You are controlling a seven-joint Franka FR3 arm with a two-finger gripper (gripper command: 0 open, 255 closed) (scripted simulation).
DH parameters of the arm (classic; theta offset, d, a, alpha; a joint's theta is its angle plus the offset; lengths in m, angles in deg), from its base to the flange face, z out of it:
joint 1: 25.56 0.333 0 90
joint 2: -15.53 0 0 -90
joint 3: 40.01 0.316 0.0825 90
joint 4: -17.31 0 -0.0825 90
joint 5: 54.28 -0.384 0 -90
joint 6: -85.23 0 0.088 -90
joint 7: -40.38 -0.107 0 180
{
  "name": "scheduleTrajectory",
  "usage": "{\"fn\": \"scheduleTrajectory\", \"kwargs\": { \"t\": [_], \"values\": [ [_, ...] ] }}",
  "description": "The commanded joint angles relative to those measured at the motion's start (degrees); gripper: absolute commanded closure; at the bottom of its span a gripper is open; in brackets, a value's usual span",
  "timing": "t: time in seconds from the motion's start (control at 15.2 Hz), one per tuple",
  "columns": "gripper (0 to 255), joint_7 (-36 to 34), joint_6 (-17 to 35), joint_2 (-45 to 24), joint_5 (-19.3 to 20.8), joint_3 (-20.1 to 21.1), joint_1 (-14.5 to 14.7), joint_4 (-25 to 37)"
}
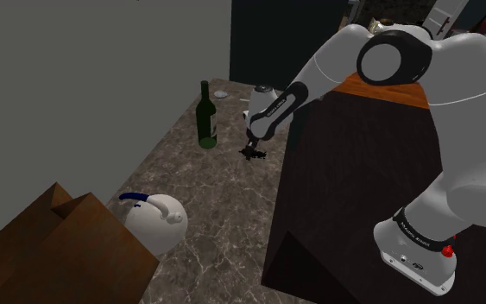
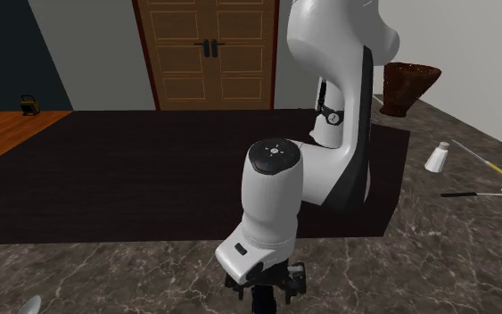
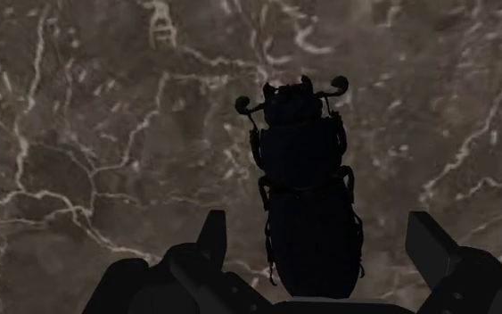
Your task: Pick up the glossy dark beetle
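I see the gripper (image 3: 321, 239) pointing down at the dark marbled desk (image 3: 79, 134). Its fingers (image 3: 211, 234) are spread wide and hold nothing. The glossy black beetle (image 3: 304, 192) lies flat on the desk between them, about midway, and neither finger touches it. Its head points away from the hand. In the shoulder view, the beetle sits near an upright dark green bottle (image 1: 206, 117), on the bottle's side toward the robot's dark stand (image 1: 353, 190).
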Motion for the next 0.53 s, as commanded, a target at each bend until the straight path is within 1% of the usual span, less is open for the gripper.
{"fn": "scheduleTrajectory", "kwargs": {
  "t": [0.0,0.07,0.13,0.46],
  "values": [
    [0,-0.02,0.55,-1.27,0.04,-0.06,0.06,0.74],
    [0,-0.02,0.54,-1.27,0.04,-0.06,0.06,0.75],
    [255,-0.07,0.58,-1.29,0.04,-0.06,0.11,0.73],
    [255,0.01,0.41,-1.54,0.04,-0.07,0.04,1.14]
  ]
}}
